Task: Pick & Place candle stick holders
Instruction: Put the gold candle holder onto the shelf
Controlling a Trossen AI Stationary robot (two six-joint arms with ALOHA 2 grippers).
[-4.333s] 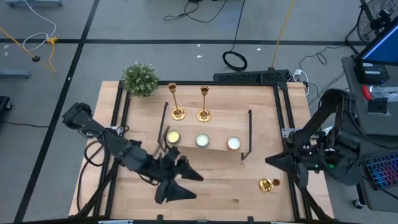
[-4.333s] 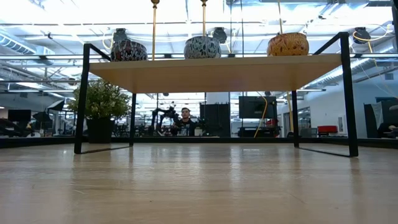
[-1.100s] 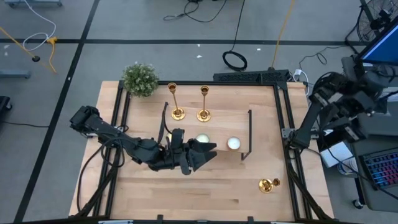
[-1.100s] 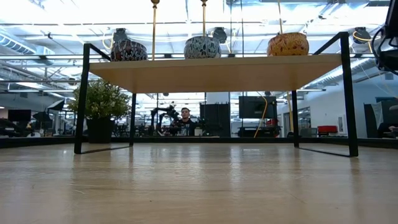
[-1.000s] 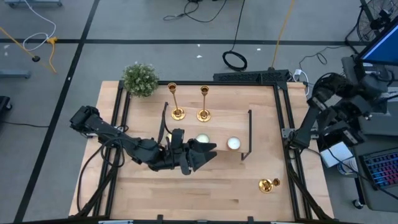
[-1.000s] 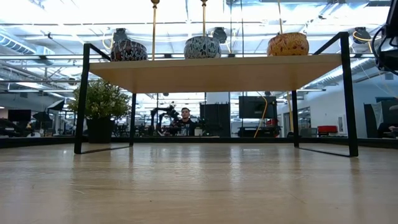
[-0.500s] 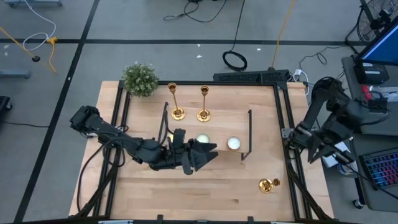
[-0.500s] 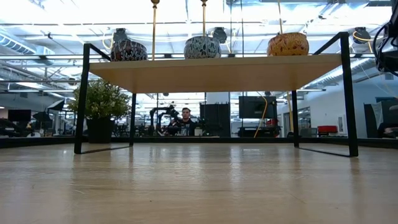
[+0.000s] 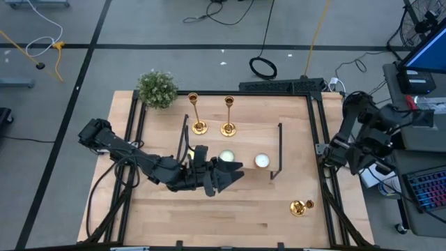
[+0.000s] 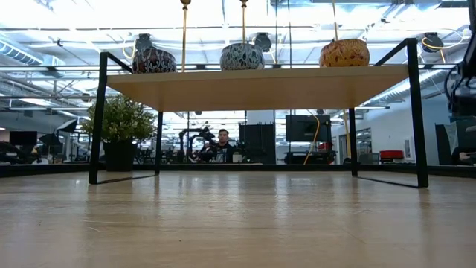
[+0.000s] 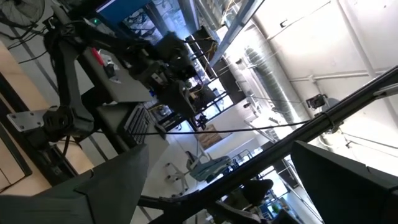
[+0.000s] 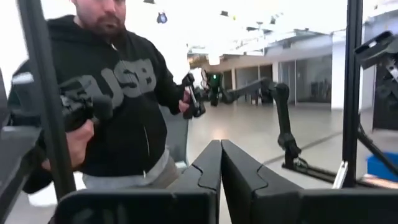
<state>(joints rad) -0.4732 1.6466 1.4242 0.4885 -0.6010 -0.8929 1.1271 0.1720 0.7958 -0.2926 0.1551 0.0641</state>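
- Landmark: wooden shelf (image 9: 233, 150) with black wire frame, mid tabletop (image 9: 237, 216).
- Two gold candle stick holders (image 9: 198, 115) stand upright side by side on the shelf's far edge: one near the left end, the second (image 9: 228, 116) just right of it. In the low view only their thin stems (image 10: 184, 33) show, rising above the shelf board.
- Third gold candle stick holder (image 9: 300, 207) stands upright on the tabletop, off the shelf's right end on the near side, close to the tabletop's right edge.
- Tealights on the shelf top: one at the middle (image 9: 226, 157), one toward the right (image 9: 261, 161). A third spot at the left end is covered by the left arm.
- In the low view three patterned round cups show on the shelf: dark one (image 10: 152, 57) left, blue-white one (image 10: 242, 54) middle, orange one (image 10: 344, 52) right.
- Small green potted plant (image 9: 157, 88) at the tabletop's far-left corner, behind the shelf's left end.
- Left gripper (image 9: 233, 169) over the shelf's near edge, about mid length, pointing toward the right end; fingers spread wide, nothing between them.
- Right gripper (image 12: 220, 163) off the tabletop, beyond the shelf's right end, past the table frame; fingers pressed together, nothing in them.
- Right wrist view: person in a dark hoodie (image 12: 118, 93) holding control handles.
- Low view: another person (image 10: 222, 143) far back in the room, seen under the shelf.
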